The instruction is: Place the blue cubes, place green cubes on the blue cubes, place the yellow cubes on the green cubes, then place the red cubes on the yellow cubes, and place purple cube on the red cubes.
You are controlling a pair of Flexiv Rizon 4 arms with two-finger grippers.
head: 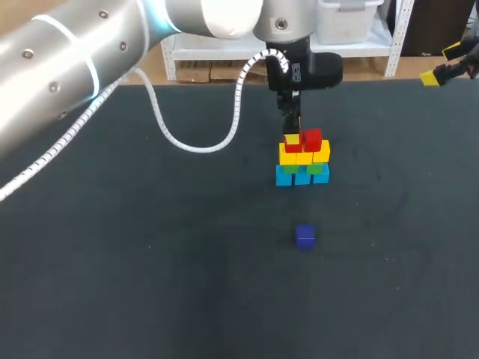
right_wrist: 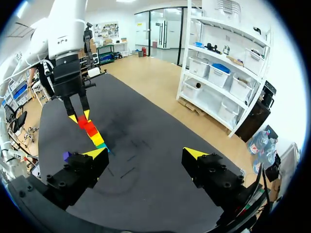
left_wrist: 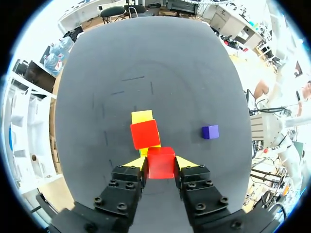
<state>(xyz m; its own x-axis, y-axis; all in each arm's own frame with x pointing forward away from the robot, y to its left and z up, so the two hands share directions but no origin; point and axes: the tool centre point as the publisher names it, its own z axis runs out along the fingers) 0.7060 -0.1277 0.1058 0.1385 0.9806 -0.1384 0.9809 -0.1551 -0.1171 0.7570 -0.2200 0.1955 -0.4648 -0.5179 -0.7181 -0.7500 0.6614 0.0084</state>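
A stack of cubes (head: 301, 158) stands at the table's middle back: blue ones at the bottom, then green, then yellow. One red cube (head: 313, 139) lies on the yellow row at the right. Beside it, my left gripper (head: 292, 136) comes down from above, shut on a second red cube (left_wrist: 161, 162), which is level with the first red cube (left_wrist: 145, 134). The purple cube (head: 304, 236) lies alone in front of the stack. My right gripper (head: 440, 65) hangs open and empty at the far right edge. In the right wrist view the stack (right_wrist: 93, 134) is far ahead of it.
The dark table (head: 150, 284) carries nothing else. A white coiled cable (head: 224, 134) droops from my left arm to the left of the stack.
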